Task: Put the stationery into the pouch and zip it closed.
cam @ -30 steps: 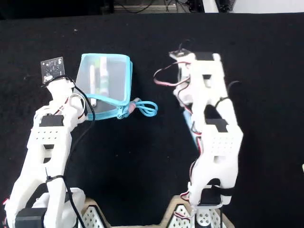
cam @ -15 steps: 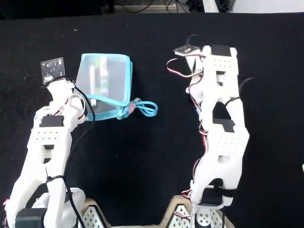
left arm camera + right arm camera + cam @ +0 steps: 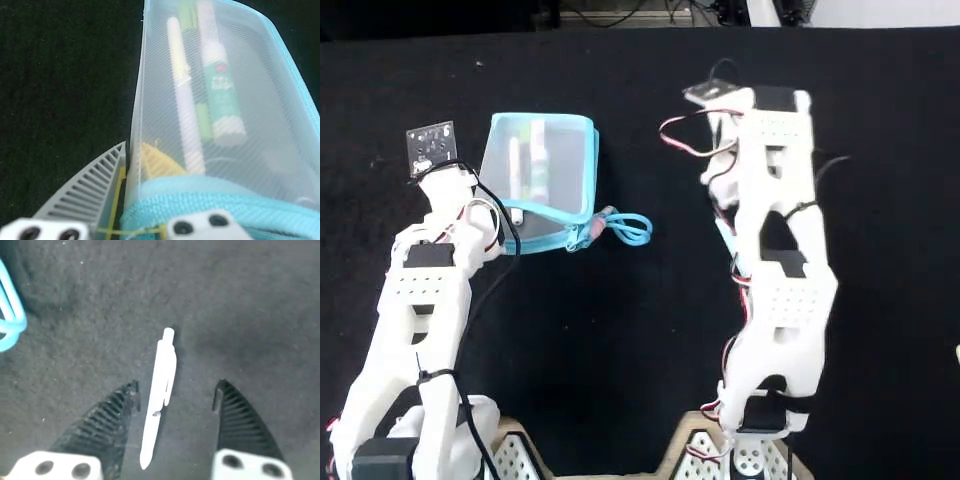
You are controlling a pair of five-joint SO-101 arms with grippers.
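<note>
Left gripper is clamped on the pouch at its near-left corner, pinning the mouth so it can't slide (a white marker and a green tube lie inside). The pouch sits far left on the table. Over to the right, the right gripper hangs above a white pen lying loose, jaws spread wide either side of it, lined up, I'd say, for a pick.

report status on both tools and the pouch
Left tool shut on translucent blue-trimmed pouch wall. Right tool open over white plastic pen on black cloth. Blue cord loop lies between.
</note>
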